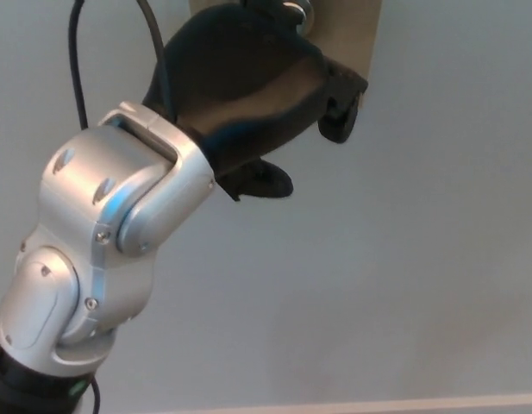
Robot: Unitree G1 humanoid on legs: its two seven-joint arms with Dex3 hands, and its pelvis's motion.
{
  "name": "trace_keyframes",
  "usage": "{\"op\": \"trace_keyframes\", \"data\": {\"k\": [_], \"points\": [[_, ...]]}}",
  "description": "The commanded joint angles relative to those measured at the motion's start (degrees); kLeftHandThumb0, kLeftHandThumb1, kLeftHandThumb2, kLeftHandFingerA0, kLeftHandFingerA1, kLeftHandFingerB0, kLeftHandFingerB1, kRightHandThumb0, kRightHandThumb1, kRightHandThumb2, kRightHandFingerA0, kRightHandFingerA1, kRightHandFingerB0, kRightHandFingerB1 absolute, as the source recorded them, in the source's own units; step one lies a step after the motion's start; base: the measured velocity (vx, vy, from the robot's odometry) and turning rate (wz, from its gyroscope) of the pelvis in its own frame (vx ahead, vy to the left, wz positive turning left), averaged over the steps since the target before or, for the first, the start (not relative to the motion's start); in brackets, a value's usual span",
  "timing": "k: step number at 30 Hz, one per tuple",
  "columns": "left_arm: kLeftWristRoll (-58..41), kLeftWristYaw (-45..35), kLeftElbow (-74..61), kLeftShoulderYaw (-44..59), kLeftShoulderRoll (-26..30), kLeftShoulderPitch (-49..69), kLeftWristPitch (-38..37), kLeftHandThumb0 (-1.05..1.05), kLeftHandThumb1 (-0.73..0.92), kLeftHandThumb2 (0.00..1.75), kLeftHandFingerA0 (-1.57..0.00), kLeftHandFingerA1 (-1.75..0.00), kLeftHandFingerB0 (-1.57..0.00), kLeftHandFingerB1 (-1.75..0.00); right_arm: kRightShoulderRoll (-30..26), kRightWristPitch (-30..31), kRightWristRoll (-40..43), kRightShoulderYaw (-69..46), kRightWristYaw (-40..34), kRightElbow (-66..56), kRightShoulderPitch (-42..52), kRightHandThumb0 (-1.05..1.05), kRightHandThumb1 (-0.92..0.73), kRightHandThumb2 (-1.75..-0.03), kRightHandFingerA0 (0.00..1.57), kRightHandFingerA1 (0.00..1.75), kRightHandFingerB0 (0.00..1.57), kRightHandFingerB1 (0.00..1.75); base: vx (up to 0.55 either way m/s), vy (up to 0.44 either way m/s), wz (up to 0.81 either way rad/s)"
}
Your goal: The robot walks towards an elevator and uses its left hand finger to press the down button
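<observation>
My left hand (pixel 248 95) is raised against the wall, its black back turned to the camera. Its top edge reaches the round metal elevator button (pixel 296 7), of which only a sliver shows at the top of the picture. The button sits in a tan panel (pixel 353 34), and the hand covers most of the panel's left side. Two fingers (pixel 339 110) curl inward at the right, the thumb (pixel 266 179) sticks out below, and the hand holds nothing. The silver wrist and forearm (pixel 119 224) rise from the lower left. My right hand does not show.
A plain pale grey wall (pixel 403 259) fills the picture. A black cable (pixel 76 60) loops up from the wrist at the upper left. A light strip (pixel 334 404) runs along the bottom edge of the wall.
</observation>
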Motion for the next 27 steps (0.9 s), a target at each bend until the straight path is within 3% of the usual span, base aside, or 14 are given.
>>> {"op": "trace_keyframes", "data": {"k": [1,2,3,5,6,14,15,16,17,20,21,23,24,27], "points": [[-0.5,0.9,0.5,-1.4,0.0,2.4,0.6,-0.51,0.30,0.79,-0.73,-0.87,-0.78,-0.82,-0.2,-0.1,1.5,-1.2,1.8,0.2,-0.1,-0.50,-0.49,-0.56,0.55,0.52,0.54,0.36,0.00,0.000,0.00],[-0.3,0.7,0.5,-1.5,0.0,2.6,0.8,-0.51,0.30,0.79,-0.73,-0.87,-0.78,-0.82,-0.1,-0.1,1.7,-1.4,2.1,0.2,-0.2,-0.50,-0.49,-0.56,0.55,0.52,0.54,0.36,0.00,0.000,0.00],[-0.2,0.9,0.9,-1.7,-0.1,2.8,0.9,-0.47,0.41,0.52,-0.71,-0.82,-0.79,-0.77,-0.1,-0.2,1.8,-1.6,2.3,0.2,-0.2,-0.52,-0.48,-0.56,0.53,0.51,0.54,0.37,0.00,0.000,0.00],[-0.2,1.1,1.0,-1.8,-0.1,2.8,0.9,-0.47,0.41,0.52,-0.71,-0.82,-0.79,-0.77,-0.1,-0.2,1.8,-1.7,2.4,0.2,-0.2,-0.52,-0.48,-0.56,0.53,0.51,0.54,0.37,0.00,0.000,0.00],[0.3,3.0,1.9,-2.1,-0.3,3.2,0.4,-0.46,0.27,0.77,-0.76,-0.91,-0.79,-0.80,0.0,-0.6,1.7,-1.7,2.1,0.1,0.0,-0.51,-0.49,-0.55,0.55,0.52,0.56,0.37,0.00,0.000,0.00],[7.2,14.2,10.3,-7.1,-0.9,5.3,-1.0,-0.54,0.32,0.76,-0.76,-0.84,-0.72,-0.69,0.3,-2.0,1.3,-1.3,0.9,-0.2,0.0,-0.57,-0.48,-0.55,0.58,0.51,0.56,0.37,0.00,0.000,0.00],[7.6,14.6,10.7,-7.4,-0.7,5.4,-1.0,-0.48,0.41,0.53,-0.74,-0.78,-0.74,-0.59,0.4,-1.9,1.2,-1.2,0.8,-0.2,0.2,-0.61,-0.38,-0.78,0.50,0.59,0.49,0.50,0.00,0.000,0.00],[8.0,15.1,11.2,-7.8,-0.3,5.6,-1.1,-0.48,0.41,0.53,-0.74,-0.78,-0.74,-0.59,0.6,-1.9,1.2,-1.1,0.8,-0.2,0.5,-0.61,-0.38,-0.78,0.50,0.59,0.49,0.50,0.00,0.000,0.00],[8.6,16.3,12.1,-8.1,0.1,5.6,-1.3,-0.47,0.42,0.54,-0.73,-0.79,-0.73,-0.58,0.8,-1.5,0.7,-0.7,0.0,-0.2,0.6,-0.55,-0.49,-0.55,0.61,0.52,0.56,0.36,0.00,0.000,0.00],[8.1,20.1,14.9,-7.4,0.6,4.6,-1.9,-0.50,0.45,0.53,-0.70,-0.93,-0.73,-0.61,0.9,-1.6,-0.3,0.2,-1.2,-0.1,0.5,-0.50,-0.48,-0.55,0.56,0.51,0.55,0.37,0.00,0.000,0.00],[8.3,21.3,15.9,-6.5,0.9,3.4,-1.6,-0.48,0.47,0.53,-0.69,-0.94,-0.74,-0.65,1.0,-1.5,1.2,-1.0,0.5,0.2,0.5,-0.55,-0.40,-0.77,0.57,0.60,0.47,0.49,0.00,0.000,0.00],[7.1,21.8,16.2,-5.5,0.8,2.8,-1.8,-0.49,0.46,0.54,-0.69,-0.97,-0.73,-0.68,0.7,-2.2,-0.4,0.2,-2.0,0.5,0.7,-0.52,-0.38,-0.78,0.57,0.62,0.49,0.51,0.00,0.000,0.00],[6.6,21.9,16.2,-5.0,1.1,2.4,-2.1,-0.51,0.44,0.53,-0.73,-1.09,-0.75,-0.76,0.7,-0.3,-0.1,-0.2,-1.0,0.9,0.0,-0.50,-0.46,-0.55,0.54,0.38,0.55,0.37,0.00,0.000,0.00],[6.4,21.0,14.7,-4.5,1.9,1.7,-2.9,-0.53,0.45,0.54,-0.75,-1.06,-0.77,-0.74,0.9,3.1,0.3,-0.9,0.2,1.9,-1.3,-0.42,-0.50,-0.54,0.59,0.45,0.59,0.37,0.00,0.000,0.00]]}}
